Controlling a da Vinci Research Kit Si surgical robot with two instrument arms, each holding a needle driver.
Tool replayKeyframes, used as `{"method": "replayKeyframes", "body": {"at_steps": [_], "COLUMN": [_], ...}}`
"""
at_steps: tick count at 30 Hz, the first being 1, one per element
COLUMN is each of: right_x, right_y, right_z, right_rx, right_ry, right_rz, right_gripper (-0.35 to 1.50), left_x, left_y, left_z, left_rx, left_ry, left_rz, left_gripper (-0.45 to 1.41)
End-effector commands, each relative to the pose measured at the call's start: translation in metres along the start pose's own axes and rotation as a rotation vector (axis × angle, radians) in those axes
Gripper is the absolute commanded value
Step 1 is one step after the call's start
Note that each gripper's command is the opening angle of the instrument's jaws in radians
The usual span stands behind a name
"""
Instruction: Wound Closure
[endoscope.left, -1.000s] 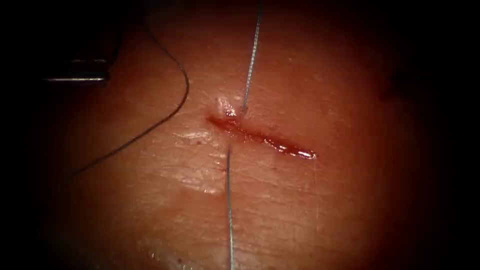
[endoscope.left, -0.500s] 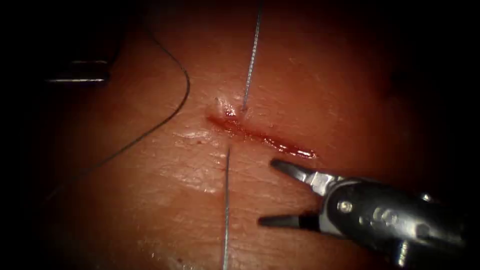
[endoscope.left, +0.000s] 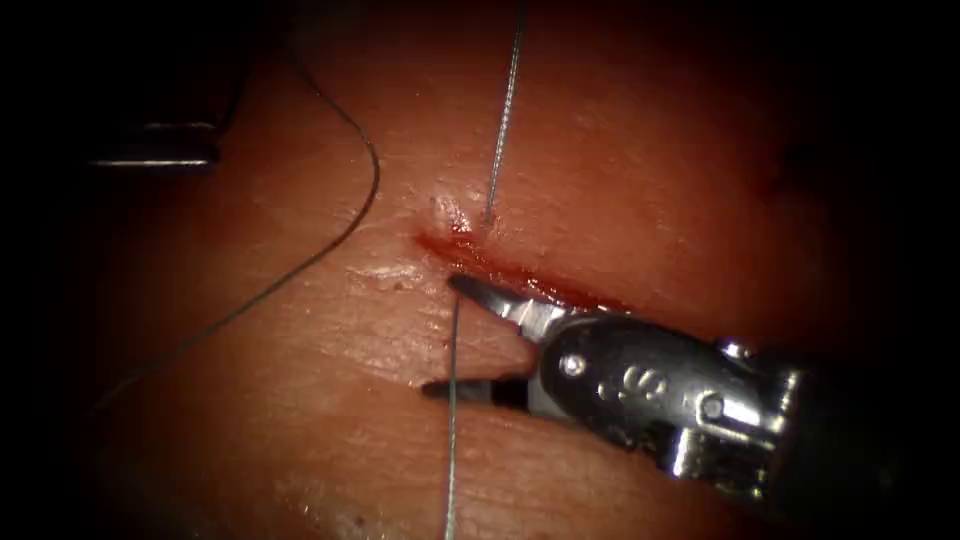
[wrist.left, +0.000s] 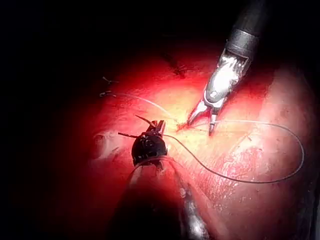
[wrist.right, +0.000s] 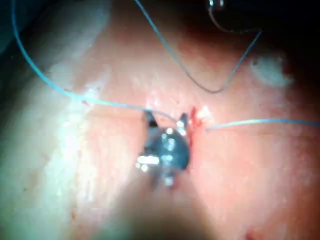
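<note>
**Right claw open astride the thread, just below the cut**

I have the right arm's dark steel claw (endoscope.left: 448, 338) coming in from the right, its 2 jaws spread wide and holding nothing. The upper jaw tip lies at the lower edge of the narrow red cut (endoscope.left: 520, 272). The lower jaw tip rests further down on the pink, glistening pork tissue (endoscope.left: 640, 160). The thin pale-grey thread (endoscope.left: 452, 440) runs between the 2 jaws, crossing just in front of the lower tip. I cannot tell whether it touches either one.

That thread comes down from the top, enters the tissue just above the cut's left end, comes out just below the cut and runs on to the bottom edge. A darker strand of it (endoscope.left: 372, 170) curves across the tissue well to the left. Red fluid (endoscope.left: 560, 290) fills the cut.

In the left wrist view I see the left arm's dark claw (wrist.left: 150, 131); whether it grips anything I cannot tell.

In the right wrist view a dark curved arc (wrist.right: 227, 27) lies apart from the right claw. It may be the needle, though I cannot be sure.
</note>
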Motion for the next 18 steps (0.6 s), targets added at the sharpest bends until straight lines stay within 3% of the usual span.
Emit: {"method": "replayKeyframes", "body": {"at_steps": [1, 3, 4, 7, 13, 18], "right_x": [0.0, -0.0001, -0.0004, -0.0008, -0.0013, 0.0004], "right_y": [-0.0002, -0.0004, -0.0007, -0.001, -0.0023, -0.0065], "right_z": [0.0011, 0.0011, 0.001, 0.0007, -0.0029, -0.006], "right_rx": [0.046, 0.112, 0.171, 0.201, 0.17, 0.202], "right_ry": [0.011, 0.015, -0.011, -0.033, -0.046, -0.041], "right_rz": [-0.002, -0.007, -0.02, -0.041, -0.067, -0.088], "right_gripper": [0.78, -0.15, -0.35, -0.35, -0.35, -0.35], "left_x": [-0.0001, -0.0001, -0.0001, -0.0001, -0.0001, -0.0001], "left_y": [-0.0004, -0.0004, -0.0004, -0.0004, -0.0004, -0.0004], "left_z": [0.0007, 0.0007, 0.0007, 0.0006, 0.0006, 0.0006], "left_rx": [0.0, 0.0, 0.0, -0.001, -0.001, -0.001], "left_ry": [0.002, 0.002, 0.002, 0.002, 0.002, 0.002], "left_rz": [0.002, 0.002, 0.002, 0.002, 0.002, 0.002], "left_gripper": [-0.45, -0.45, -0.45, -0.45, -0.45, -0.45]}}
